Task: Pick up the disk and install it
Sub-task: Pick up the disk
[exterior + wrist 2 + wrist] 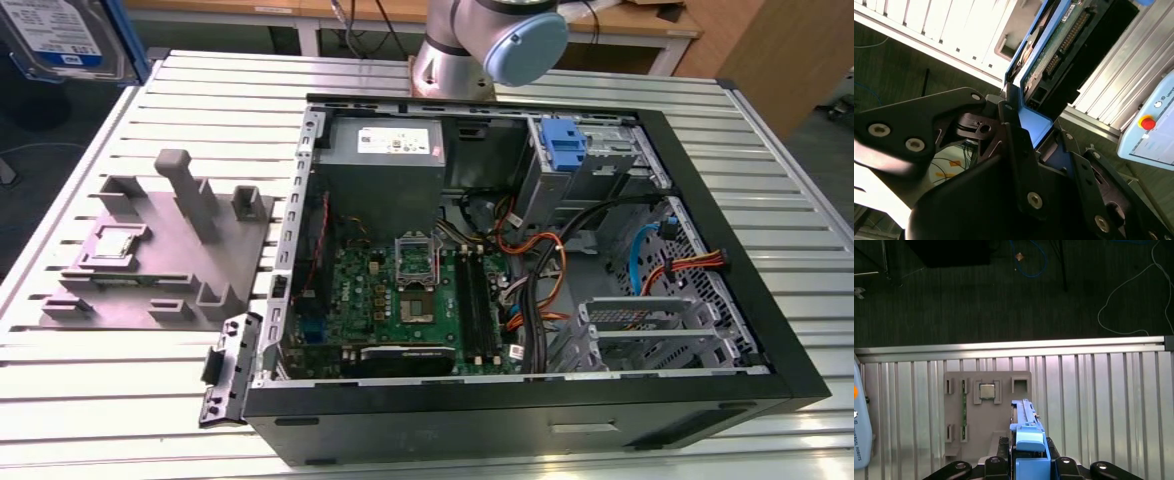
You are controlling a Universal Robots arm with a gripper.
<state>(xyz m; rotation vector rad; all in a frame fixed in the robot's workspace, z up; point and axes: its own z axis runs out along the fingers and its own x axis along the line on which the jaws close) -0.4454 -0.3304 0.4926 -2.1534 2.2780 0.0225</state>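
The pincer [1029,462] pinches the disk [1025,432] by one edge (counter [1104,405] well below); such a narrow hold may slip.

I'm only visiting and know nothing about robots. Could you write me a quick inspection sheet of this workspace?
Surface: slatted metal table carrying an open computer case and a grey fixture tray.
Job's things: the disk, in its blue bracket, is held up in the air, outside the case.
Clutter: small chip seated in the fixture tray; control pendant with a red button.
Grippers: gripper shut on the disk's bracket.
Cables: orange and black wire bundles inside the case; blue cable loose on the floor.
Surroundings: dark carpet floor beyond the table edge.
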